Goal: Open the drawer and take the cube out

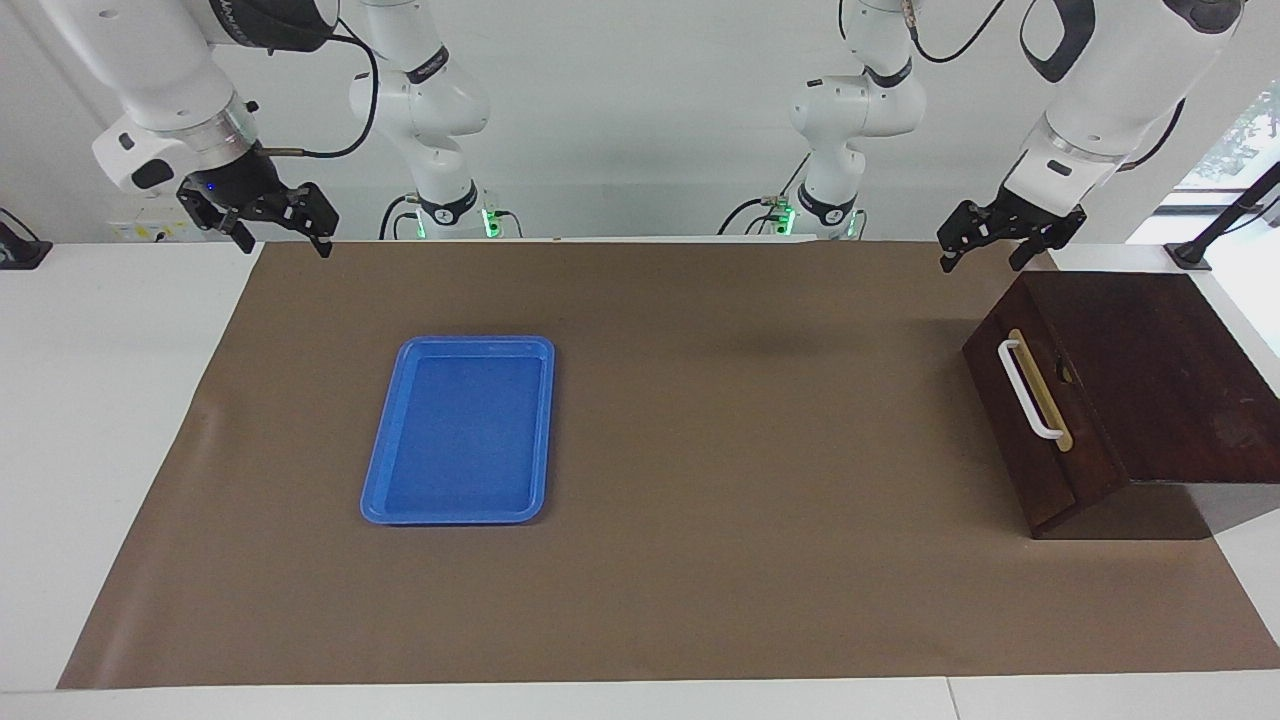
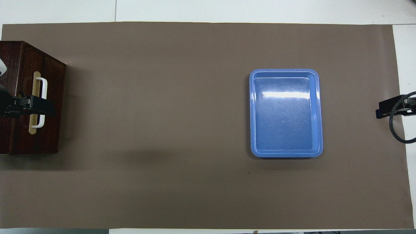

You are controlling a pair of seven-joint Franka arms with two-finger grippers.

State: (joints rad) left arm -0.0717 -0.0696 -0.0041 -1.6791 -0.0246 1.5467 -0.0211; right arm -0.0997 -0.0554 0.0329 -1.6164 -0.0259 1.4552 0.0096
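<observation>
The drawer (image 1: 1085, 470) is the dark brown front of a wooden box (image 1: 1160, 360) at the left arm's end of the table. It is pushed in flush, and its white bar handle (image 1: 1031, 392) lies on a brass strip. The cube is hidden. My left gripper (image 1: 982, 262) hangs open in the air above the box's drawer side, well clear of the handle. In the overhead view the left gripper (image 2: 35, 109) covers the middle of the handle (image 2: 43, 85). My right gripper (image 1: 283, 244) waits open, raised over the right arm's end of the table, and holds nothing.
A flat blue tray (image 1: 384, 440) with nothing in it lies on the brown mat (image 1: 750, 450) toward the right arm's end; its rim (image 2: 252, 113) shows from above. The mat's edge (image 2: 396, 97) runs under the right gripper (image 2: 386, 109).
</observation>
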